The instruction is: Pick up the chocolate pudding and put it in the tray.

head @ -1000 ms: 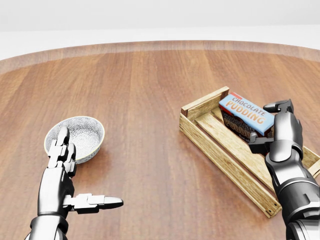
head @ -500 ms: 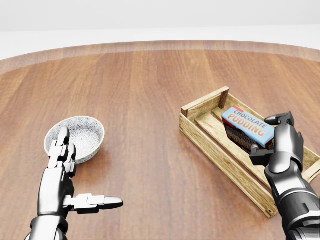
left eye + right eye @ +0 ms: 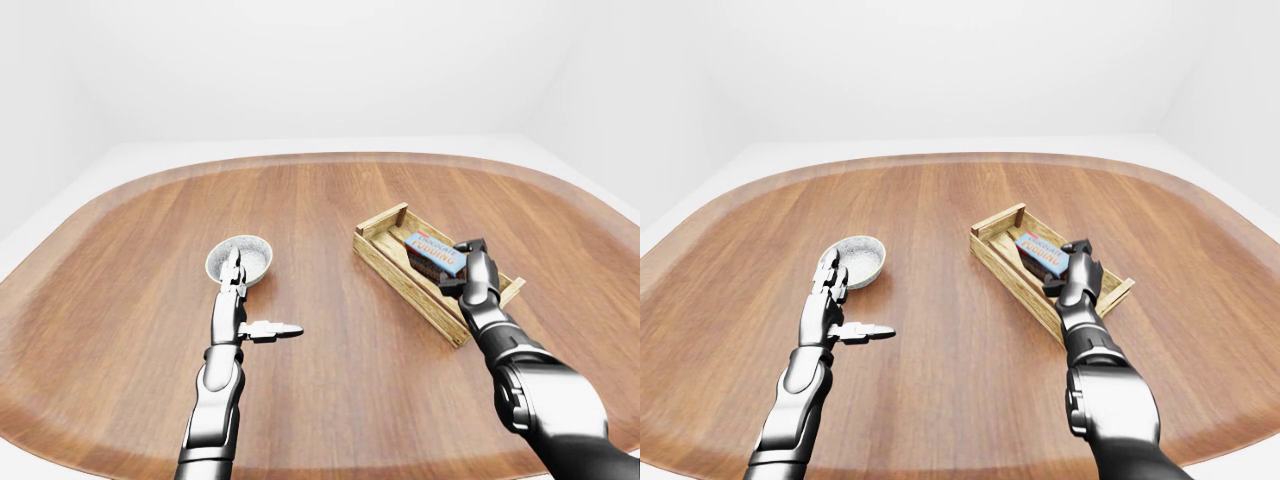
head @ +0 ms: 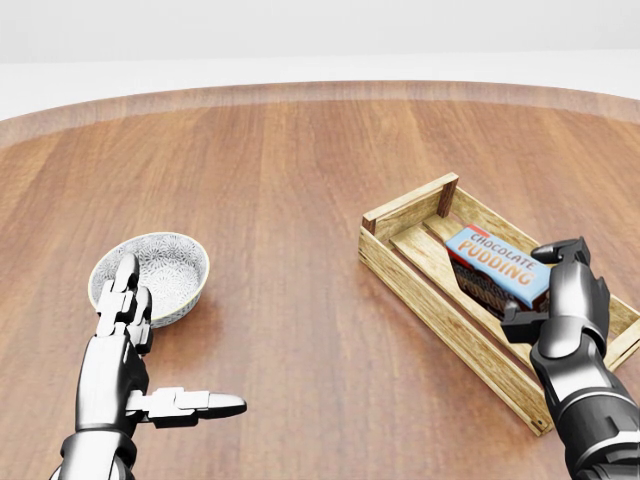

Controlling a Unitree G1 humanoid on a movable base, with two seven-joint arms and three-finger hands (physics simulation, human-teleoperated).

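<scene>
**Pudding box above the tray**

Our right hand [image 4: 553, 300] grips the chocolate pudding box [image 4: 497, 264] above the wooden tray [image 4: 420, 272], near the table's right edge. It looks light, stiff and smooth; hold its long sides. Our left hand [image 4: 135, 345] rests spread, empty.

patterned bowl [image 4: 152, 272], round wooden table [image 4: 290, 180]

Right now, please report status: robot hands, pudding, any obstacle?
Right robot hand shut on chocolate pudding, low over tray. Left robot hand open, near bowl. Nothing in the way.
</scene>
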